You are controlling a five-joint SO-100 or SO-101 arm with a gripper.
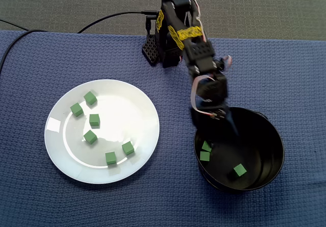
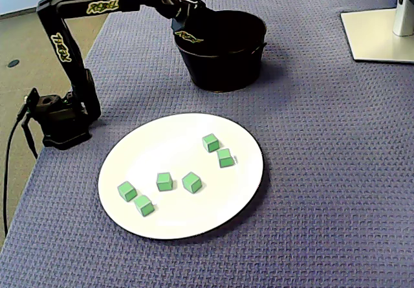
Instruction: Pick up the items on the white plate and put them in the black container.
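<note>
A: We've got the gripper (image 1: 224, 122) over the rim of the black container (image 1: 277, 140), tips dipped inside it.
B: Open or closed? We can't tell, since its dark fingers vanish against the black wall.
A: Three green cubes (image 1: 239, 170) lie inside the container. Six more cubes (image 1: 94, 120) sit on the white plate (image 1: 137, 109), apart from the container, on its left in a fixed view.
B: We reckon they're small, light and stiff. We'd pinch one squarely across two flat opposite faces, because a corner grip could flick it away.
</note>
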